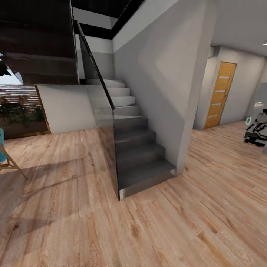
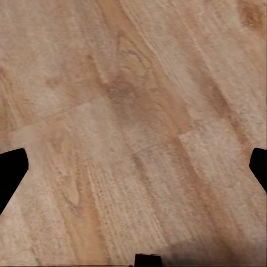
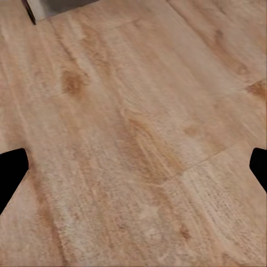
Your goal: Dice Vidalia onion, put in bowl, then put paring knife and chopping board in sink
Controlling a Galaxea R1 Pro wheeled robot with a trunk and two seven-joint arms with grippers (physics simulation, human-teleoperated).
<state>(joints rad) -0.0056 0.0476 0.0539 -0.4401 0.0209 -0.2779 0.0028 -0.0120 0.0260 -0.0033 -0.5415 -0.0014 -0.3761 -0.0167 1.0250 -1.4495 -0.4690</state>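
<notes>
**Rolling Through the Hall, No Kitchen in Sight**

Looking out from the head camera, it's all wooden floor (image 1: 185, 222), pale planks running wide across the room. Dead ahead rises a grey staircase (image 1: 137, 148), dark steps climbing beside a tall grey wall (image 1: 163, 74), with a glass balustrade (image 1: 105, 122) and black handrail along its open side. Off at the right, an orange door (image 1: 220, 94) stands shut in the far wall. At the left edge, a wooden chair leg (image 1: 15, 163) pokes in.

None of the onion job's things can be placed against either claw here. Down at the left claw (image 2: 133, 167), two dark fingertips (image 2: 11, 172) sit wide apart at the frame's edges, nothing between them but floor planks. Same story at the right claw (image 3: 133, 167): fingertips (image 3: 11, 169) spread wide, empty, wood grain beneath, a grey stair corner (image 3: 50, 6) just peeking in.
</notes>
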